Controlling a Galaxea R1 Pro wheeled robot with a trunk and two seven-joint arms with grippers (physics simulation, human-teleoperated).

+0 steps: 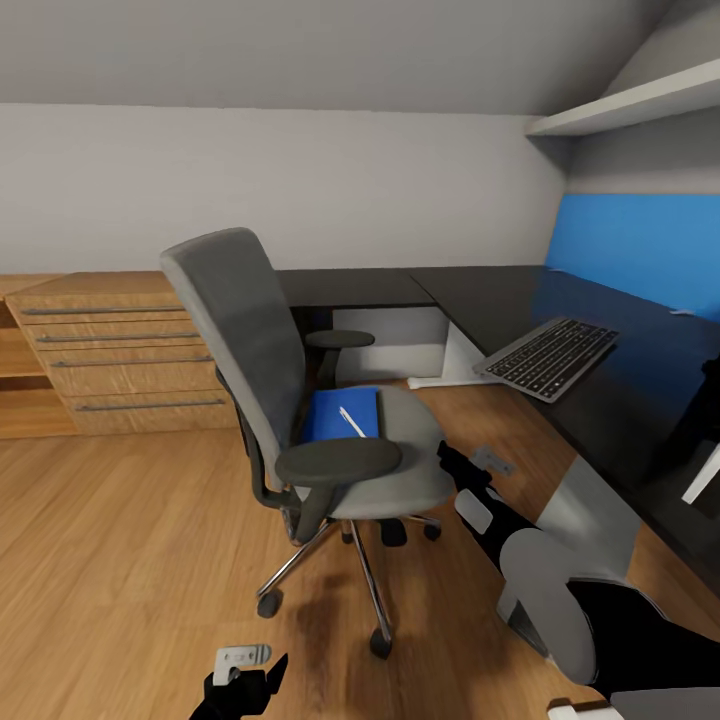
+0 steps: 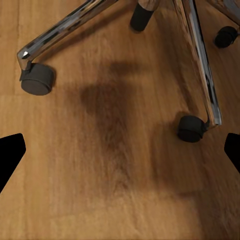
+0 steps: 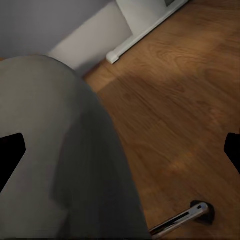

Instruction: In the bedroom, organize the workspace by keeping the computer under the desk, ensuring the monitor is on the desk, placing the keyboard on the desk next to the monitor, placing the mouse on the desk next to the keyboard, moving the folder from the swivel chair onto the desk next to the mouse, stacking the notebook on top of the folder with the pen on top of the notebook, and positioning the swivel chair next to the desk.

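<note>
The grey swivel chair point(image 1: 240, 330) stands on the wood floor, out from the black desk point(image 1: 480, 290). On its seat lies the blue folder point(image 1: 340, 412) with a slim white pen point(image 1: 352, 421) across it. The keyboard point(image 1: 548, 357) rests at the desk's front edge. My right gripper point(image 1: 470, 468) hovers open beside the seat's right rim, and its wrist view shows the grey seat point(image 3: 50, 150) close by. My left gripper point(image 1: 250, 668) hangs low and open above the floor near the chair's chrome legs point(image 2: 200, 55). The computer, mouse and notebook are out of view.
Oak drawers point(image 1: 120, 350) line the back wall to the left. The desk's white foot bar point(image 3: 145, 32) runs along the floor behind the chair. A white shelf point(image 1: 630, 105) and a blue wall panel point(image 1: 640, 250) sit above the desk. A dark unidentified shape point(image 1: 703, 405) is at the right edge.
</note>
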